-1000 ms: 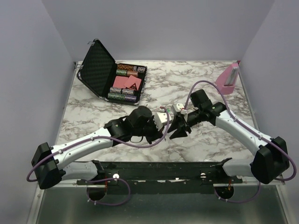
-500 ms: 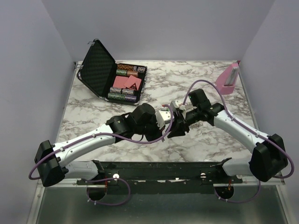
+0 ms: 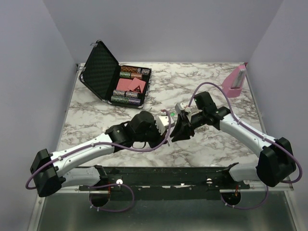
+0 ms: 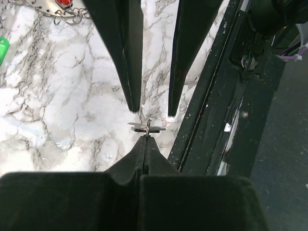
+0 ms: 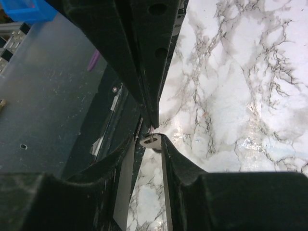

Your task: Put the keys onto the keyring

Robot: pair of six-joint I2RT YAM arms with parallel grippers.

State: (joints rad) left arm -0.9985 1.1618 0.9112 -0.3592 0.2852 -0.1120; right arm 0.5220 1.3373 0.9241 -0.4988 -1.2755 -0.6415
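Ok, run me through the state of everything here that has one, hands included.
Left hand: shut, pinching a small metal piece.
Right hand: open, fingers either side of that piece.
Case: lid open, chips inside.
Keyring: limp on the table, red key on it.
Green key: flat on the table, apart from the keyring.

The worktop is veined grey on white. The case is lined in black, the stand is coloured pink, the cables are sheathed in purple, one key is headed green.
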